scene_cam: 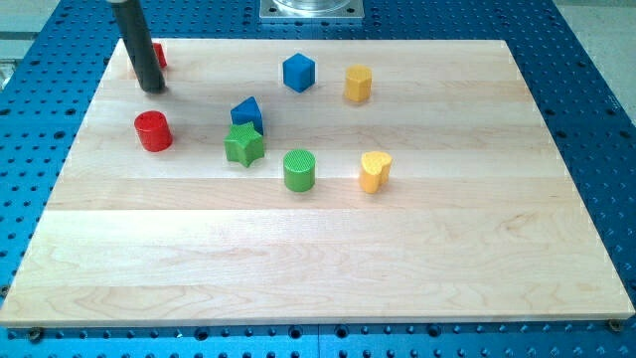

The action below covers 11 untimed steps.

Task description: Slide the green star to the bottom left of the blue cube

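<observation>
Centrally, toward the board's [318, 288] upper-left quarter, the green star [243, 145] touches the lower edge of a blue block [247, 113] of unclear shape.

Up and right of this pair, near the top edge, sits the blue cube [298, 72], with a yellow block [358, 84] beside it. Right of the star lie a green cylinder [299, 170] and a yellow heart [375, 170]; left lies a red cylinder [153, 131]. My tip [152, 88] rests near the top-left corner, well apart from the star, partly hiding a red block [159, 55]. No jaws exist on this rod.
</observation>
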Motion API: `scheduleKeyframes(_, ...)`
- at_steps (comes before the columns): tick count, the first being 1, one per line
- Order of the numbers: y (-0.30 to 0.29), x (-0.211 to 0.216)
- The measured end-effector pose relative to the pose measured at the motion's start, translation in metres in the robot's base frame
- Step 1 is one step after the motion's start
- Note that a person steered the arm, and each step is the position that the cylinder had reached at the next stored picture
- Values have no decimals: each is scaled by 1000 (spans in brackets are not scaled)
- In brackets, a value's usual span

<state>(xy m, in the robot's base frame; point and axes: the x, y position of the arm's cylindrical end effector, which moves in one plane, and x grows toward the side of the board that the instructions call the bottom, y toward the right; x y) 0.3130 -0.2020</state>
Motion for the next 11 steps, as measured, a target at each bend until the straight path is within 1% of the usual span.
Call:
scheduleKeyframes(1, 27, 25)
scheduleKeyframes(2, 27, 25)
scheduleKeyframes(3, 45, 25)
scheduleKeyframes(4, 47, 45)
scheduleKeyframes(5, 47, 90)
scheduleKeyframes(6, 86, 118)
scheduleKeyframes(7, 168, 98)
scheduleKeyframes(8, 195, 95)
scheduleKeyframes(9, 224, 106)
scheduleKeyframes(10, 226, 86)
scheduleKeyframes(11, 202, 72)
